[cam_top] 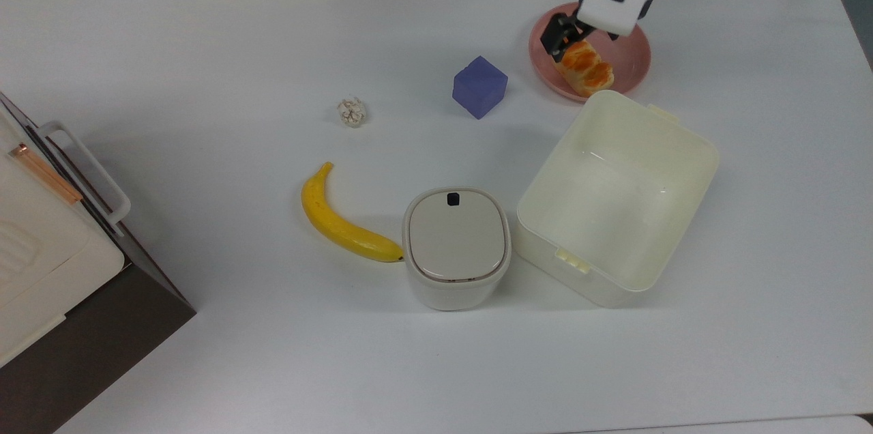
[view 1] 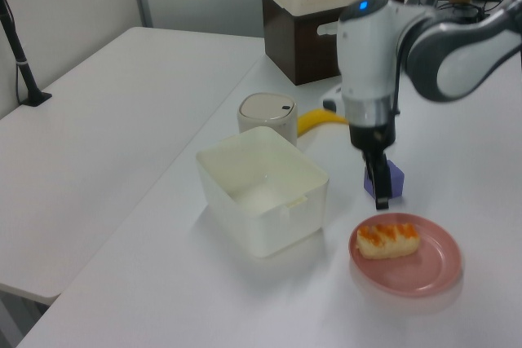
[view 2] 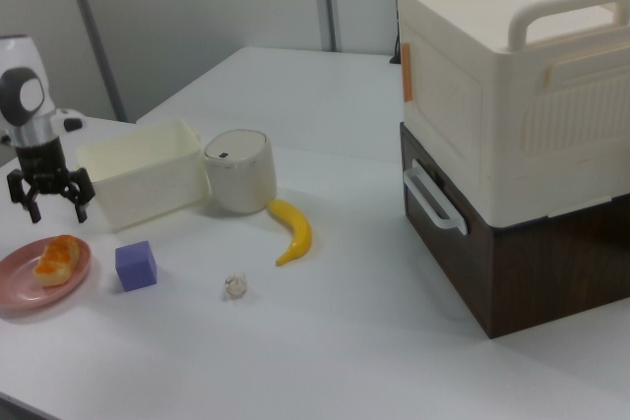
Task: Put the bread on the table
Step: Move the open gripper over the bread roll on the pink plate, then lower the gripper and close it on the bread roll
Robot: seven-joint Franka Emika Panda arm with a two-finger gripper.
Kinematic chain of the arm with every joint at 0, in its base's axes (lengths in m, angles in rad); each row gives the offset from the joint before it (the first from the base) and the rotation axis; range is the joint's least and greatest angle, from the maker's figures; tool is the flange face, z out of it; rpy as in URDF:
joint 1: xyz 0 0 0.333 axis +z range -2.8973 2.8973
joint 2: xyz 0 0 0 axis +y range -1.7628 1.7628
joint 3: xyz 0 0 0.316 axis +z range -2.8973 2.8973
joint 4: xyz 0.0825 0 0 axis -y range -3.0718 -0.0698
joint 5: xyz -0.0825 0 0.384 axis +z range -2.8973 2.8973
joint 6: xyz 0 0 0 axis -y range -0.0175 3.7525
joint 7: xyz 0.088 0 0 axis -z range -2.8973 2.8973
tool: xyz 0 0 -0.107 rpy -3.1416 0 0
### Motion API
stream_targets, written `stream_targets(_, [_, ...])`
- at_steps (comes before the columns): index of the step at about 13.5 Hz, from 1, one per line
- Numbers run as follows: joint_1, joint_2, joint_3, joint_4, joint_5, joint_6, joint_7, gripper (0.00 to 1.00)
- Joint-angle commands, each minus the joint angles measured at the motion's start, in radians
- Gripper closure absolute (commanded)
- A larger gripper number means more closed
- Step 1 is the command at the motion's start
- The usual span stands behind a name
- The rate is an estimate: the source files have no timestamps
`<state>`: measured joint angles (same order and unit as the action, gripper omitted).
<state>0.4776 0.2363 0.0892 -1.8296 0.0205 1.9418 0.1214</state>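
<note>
The gripper (view 2: 47, 206) hung over the plate (view 2: 22, 287) at the right view's lower left, fingers spread wide. In the top view, it partly hid the bread (cam_top: 585, 68), which lay on the plate, off the surface (cam_top: 204, 65).

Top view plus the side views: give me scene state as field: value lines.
bread: lying on the pink plate, not on the table yet
end effector: open, above the plate, holding nothing
purple cube: on the table beside the plate
cream tub: empty
banana: tip against the lidded canister
</note>
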Motion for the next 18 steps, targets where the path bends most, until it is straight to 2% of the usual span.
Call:
stream_targets(1, [0.039,0.014,-0.005,-0.032,-0.024,0.042,0.015,0.0])
stream_targets(8, [0.038,0.048,0.001,-0.066,-0.07,0.065,0.017,0.0])
stream_targets(10, [0.038,0.048,0.026,-0.076,-0.076,0.071,0.017,0.0])
stream_targets(12, [0.039,0.057,0.04,-0.086,-0.076,0.075,0.023,0.08])
stream_targets(16, [0.038,0.075,0.058,-0.085,-0.099,0.086,0.055,0.43])
stream_targets(17, [0.038,0.074,0.058,-0.083,-0.102,0.086,0.055,0.48])
stream_targets(18, [0.038,0.072,0.058,-0.083,-0.106,0.085,0.055,0.49])
